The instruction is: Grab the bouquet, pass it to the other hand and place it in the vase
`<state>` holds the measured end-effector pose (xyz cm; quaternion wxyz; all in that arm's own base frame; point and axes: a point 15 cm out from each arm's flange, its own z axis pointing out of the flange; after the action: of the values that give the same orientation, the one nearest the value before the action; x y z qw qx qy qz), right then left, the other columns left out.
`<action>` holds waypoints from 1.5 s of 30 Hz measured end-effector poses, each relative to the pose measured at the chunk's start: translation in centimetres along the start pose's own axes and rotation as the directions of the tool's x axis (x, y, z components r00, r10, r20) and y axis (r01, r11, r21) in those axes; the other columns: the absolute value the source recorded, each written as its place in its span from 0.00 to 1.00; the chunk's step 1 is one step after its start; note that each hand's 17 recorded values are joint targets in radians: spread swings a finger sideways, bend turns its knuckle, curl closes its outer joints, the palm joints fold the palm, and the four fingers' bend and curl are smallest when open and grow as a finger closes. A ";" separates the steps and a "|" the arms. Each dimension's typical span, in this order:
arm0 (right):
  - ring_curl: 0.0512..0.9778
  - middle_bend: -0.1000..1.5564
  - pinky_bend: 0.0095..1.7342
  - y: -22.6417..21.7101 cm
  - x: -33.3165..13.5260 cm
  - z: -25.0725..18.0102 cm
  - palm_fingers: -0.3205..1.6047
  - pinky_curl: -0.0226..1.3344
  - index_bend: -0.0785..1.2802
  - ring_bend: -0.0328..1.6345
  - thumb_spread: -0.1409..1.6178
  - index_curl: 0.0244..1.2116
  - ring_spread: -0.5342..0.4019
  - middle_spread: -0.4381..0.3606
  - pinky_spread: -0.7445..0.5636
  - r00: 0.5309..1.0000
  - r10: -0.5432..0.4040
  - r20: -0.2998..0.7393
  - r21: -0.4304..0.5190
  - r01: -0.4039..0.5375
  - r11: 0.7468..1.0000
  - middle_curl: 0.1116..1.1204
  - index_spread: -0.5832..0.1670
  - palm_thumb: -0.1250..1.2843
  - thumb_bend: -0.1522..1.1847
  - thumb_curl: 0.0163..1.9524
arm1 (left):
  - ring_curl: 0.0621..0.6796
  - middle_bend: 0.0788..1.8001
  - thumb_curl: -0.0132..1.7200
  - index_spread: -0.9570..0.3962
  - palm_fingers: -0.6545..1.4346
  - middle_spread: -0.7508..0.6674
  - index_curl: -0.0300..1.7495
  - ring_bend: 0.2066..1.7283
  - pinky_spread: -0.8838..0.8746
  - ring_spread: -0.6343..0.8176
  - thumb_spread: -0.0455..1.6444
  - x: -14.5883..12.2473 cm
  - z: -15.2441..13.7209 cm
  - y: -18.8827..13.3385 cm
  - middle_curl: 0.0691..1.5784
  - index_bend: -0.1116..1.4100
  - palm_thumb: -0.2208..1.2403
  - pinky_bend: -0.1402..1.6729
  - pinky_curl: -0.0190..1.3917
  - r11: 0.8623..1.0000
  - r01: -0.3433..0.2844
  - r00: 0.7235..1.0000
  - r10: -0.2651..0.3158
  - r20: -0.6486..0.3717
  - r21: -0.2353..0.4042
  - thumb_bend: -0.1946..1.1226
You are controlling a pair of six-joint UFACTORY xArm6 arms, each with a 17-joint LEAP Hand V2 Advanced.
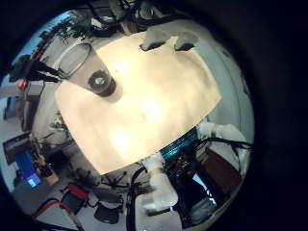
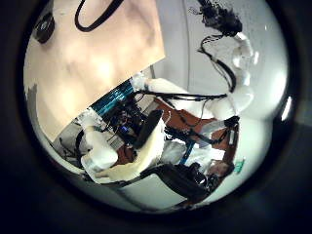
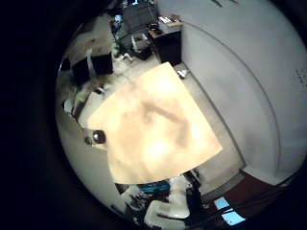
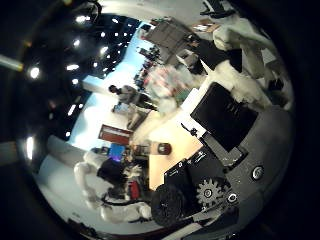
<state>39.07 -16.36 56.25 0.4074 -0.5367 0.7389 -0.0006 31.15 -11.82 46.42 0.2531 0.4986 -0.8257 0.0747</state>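
Hand (image 2: pixel 229 39) high and empty — vase (image 1: pixel 100 82) on table (image 1: pixel 154 96).

palm views high above table (image 1: pixel 144 96), vase (image 1: pixel 101 83) seemingly shared

There is one table (image 1: pixel 164 96). One vase (image 1: pixel 101 83) stands on it, near an edge. The right little finger side palm view shows the same: one table (image 3: pixel 158 125) and one vase (image 3: pixel 97 137). The left thumb side palm view shows one other arm (image 2: pixel 240 83).
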 end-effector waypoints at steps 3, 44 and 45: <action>0.73 0.85 0.80 -0.1 -1.4 -1.1 0.76 0.51 0.88 0.88 0.56 0.79 0.36 0.35 0.44 0.995 -0.007 0.101 0.028 0.004 1.000 0.80 0.43 0.93 0.12 0.46 | 0.20 0.09 0.17 0.69 0.46 0.67 0.23 0.23 0.81 0.73 0.74 0.3 -1.3 -0.5 0.18 0.19 0.30 0.34 0.10 0.998 0.014 0.996 -0.009 -0.091 0.065 0.14; 0.45 0.54 0.46 26.1 17.5 9.1 0.33 0.36 0.39 0.69 0.71 0.49 0.42 0.50 0.62 0.846 0.092 -0.525 -0.474 -0.380 0.794 0.47 0.48 0.52 0.09 0.24 | 0.17 0.08 0.18 0.69 0.46 0.66 0.23 0.24 0.78 0.71 0.75 2.2 1.3 0.4 0.21 0.19 0.33 0.35 0.06 0.997 -0.034 0.985 0.022 -0.170 -0.069 0.14; 0.45 0.54 0.46 27.2 18.1 9.9 0.33 0.35 0.39 0.69 0.71 0.49 0.42 0.50 0.62 0.843 0.084 -0.532 -0.479 -0.381 0.791 0.47 0.48 0.52 0.09 0.24 | 0.17 0.08 0.18 0.69 0.46 0.66 0.23 0.24 0.78 0.71 0.75 2.3 1.6 0.3 0.21 0.19 0.33 0.36 0.06 0.996 -0.036 0.987 0.023 -0.161 -0.082 0.14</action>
<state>21.86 -14.90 26.80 0.0275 -0.5167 0.8447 0.1369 29.48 -14.06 46.25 0.3382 0.4676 -0.8124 0.0832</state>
